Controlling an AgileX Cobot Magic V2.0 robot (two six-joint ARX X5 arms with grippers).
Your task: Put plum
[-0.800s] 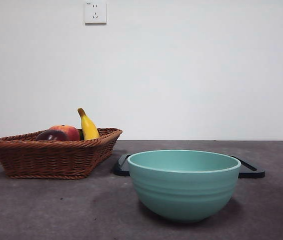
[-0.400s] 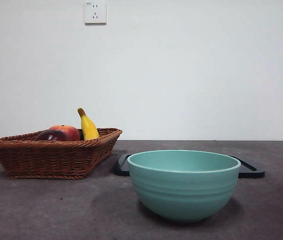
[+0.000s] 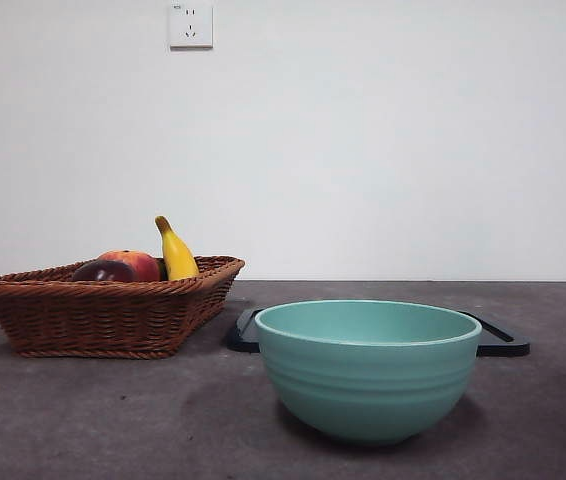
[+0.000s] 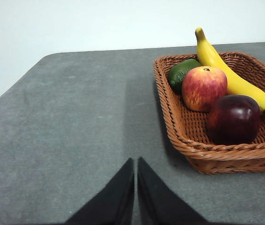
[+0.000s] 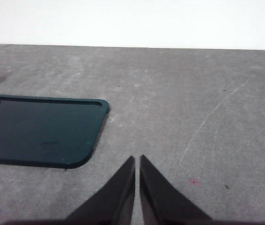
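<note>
The plum (image 4: 234, 119), glossy and dark maroon, lies in the brown wicker basket (image 4: 202, 150) beside a red-orange fruit (image 4: 203, 87), a yellow banana (image 4: 226, 70) and a green fruit (image 4: 180, 72). From the front, the plum (image 3: 103, 271) peeks over the basket (image 3: 103, 315) rim at the left. My left gripper (image 4: 136, 161) is shut and hovers over bare table short of the basket. My right gripper (image 5: 137, 159) is shut too, over bare table beside the dark tray (image 5: 39, 133). Neither arm shows in the front view.
A teal bowl (image 3: 368, 368) stands near the front, right of the basket. Behind it lies the flat dark tray (image 3: 503, 340). The red-orange fruit (image 3: 135, 263) and banana (image 3: 176, 250) rise above the basket rim. Grey table runs back to a white wall.
</note>
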